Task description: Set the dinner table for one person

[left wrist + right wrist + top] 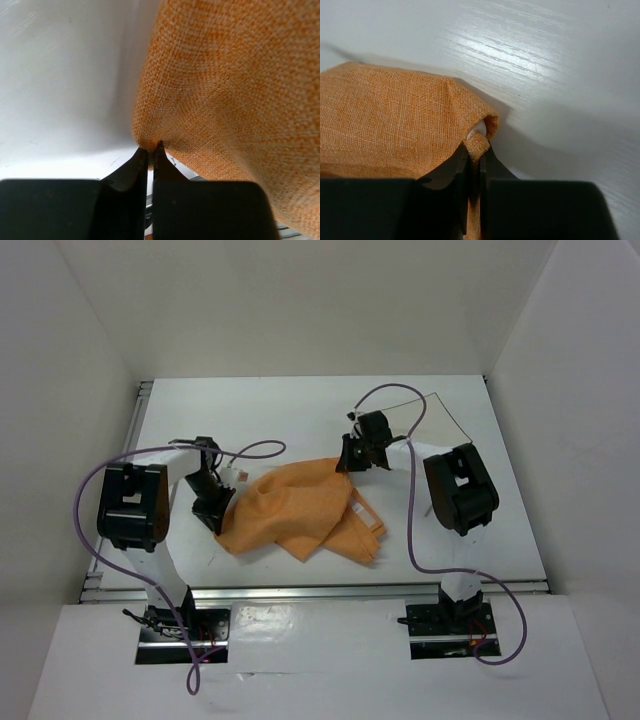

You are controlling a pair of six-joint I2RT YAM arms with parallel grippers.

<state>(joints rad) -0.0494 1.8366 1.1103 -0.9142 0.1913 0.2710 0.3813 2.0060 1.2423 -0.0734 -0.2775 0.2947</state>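
Spreads over the whole floor of the enclosure as the dinner table (300, 405): large, plain white, flat, smooth and rectangular, shut in by white walls on three sides. Shows faint grain streaks up close in the right wrist view.

Offers no writing that can be read. Bears only a small pale label (366, 512) on the orange cloth (290, 510), too small to make out.

Finds that cloth crumpled and folded near the middle of the table, between the two arms. Pinches its left edge in the left gripper (149, 149), jaws pressed together on a nip of the weave. Grips a folded far-right corner in the right gripper (476, 150), jaws likewise closed on fabric, with a bit of something white under the fold, not identifiable.

Places a square white plate (430, 420) with a thin dark rim beyond the right gripper, partly hidden by that arm. Drapes purple cables (411, 525) around both arms.
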